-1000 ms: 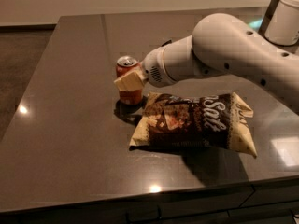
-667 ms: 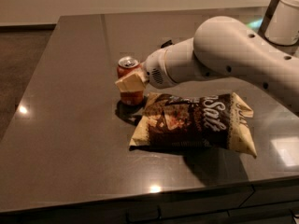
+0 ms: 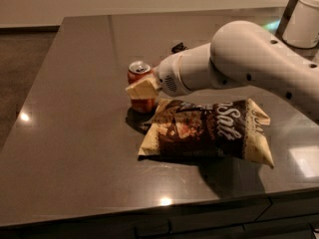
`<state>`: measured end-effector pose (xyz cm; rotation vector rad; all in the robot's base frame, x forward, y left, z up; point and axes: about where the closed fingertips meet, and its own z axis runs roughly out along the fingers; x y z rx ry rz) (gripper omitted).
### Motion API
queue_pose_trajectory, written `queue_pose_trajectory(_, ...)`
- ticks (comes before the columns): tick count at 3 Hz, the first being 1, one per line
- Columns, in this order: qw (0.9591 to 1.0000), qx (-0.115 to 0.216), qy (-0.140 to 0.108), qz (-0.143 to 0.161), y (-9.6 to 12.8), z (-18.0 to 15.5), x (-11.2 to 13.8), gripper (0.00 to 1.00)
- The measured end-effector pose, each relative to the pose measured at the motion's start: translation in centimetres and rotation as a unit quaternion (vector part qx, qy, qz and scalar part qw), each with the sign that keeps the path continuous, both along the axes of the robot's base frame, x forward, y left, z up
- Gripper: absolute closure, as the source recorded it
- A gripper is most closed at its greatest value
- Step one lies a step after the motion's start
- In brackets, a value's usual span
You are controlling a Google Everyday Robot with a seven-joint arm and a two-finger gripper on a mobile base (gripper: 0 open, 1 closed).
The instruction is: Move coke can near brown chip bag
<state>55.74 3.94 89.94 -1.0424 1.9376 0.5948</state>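
Observation:
The coke can [image 3: 139, 69] is small and red with a silver top. It stands upright on the dark table [image 3: 75, 133], touching the upper left corner of the brown chip bag [image 3: 207, 129]. The bag lies flat with white "Salt" lettering and tan crimped ends. My gripper [image 3: 141, 87] reaches in from the right on a white arm [image 3: 249, 63]. It is opening around the can's middle, with one tan finger [image 3: 143, 86] across the can's front. The other finger is hidden behind the can.
A small dark object [image 3: 178, 47] lies on the table behind the arm. A white object stands at the far right. The table's front edge [image 3: 149, 214] is close below the bag. Floor [image 3: 25, 68] lies to the left.
Almost nothing has moved. The gripper stays around the can beside the bag's corner.

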Motion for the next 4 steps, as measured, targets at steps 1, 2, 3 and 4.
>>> queue_pose_trajectory(1, 1.0000, 0.000, 0.000, -0.002, -0.23, -0.25, -0.13, 0.12)
queue_pose_trajectory(2, 1.0000, 0.002, 0.000, -0.006, -0.43, -0.58, -0.24, 0.00)
queue_pose_trajectory(3, 0.9998, 0.010, -0.006, -0.014, -0.60, -0.33, -0.13, 0.00)
queue_pose_trajectory(4, 0.9998, 0.010, -0.006, -0.014, -0.59, -0.32, -0.13, 0.00)
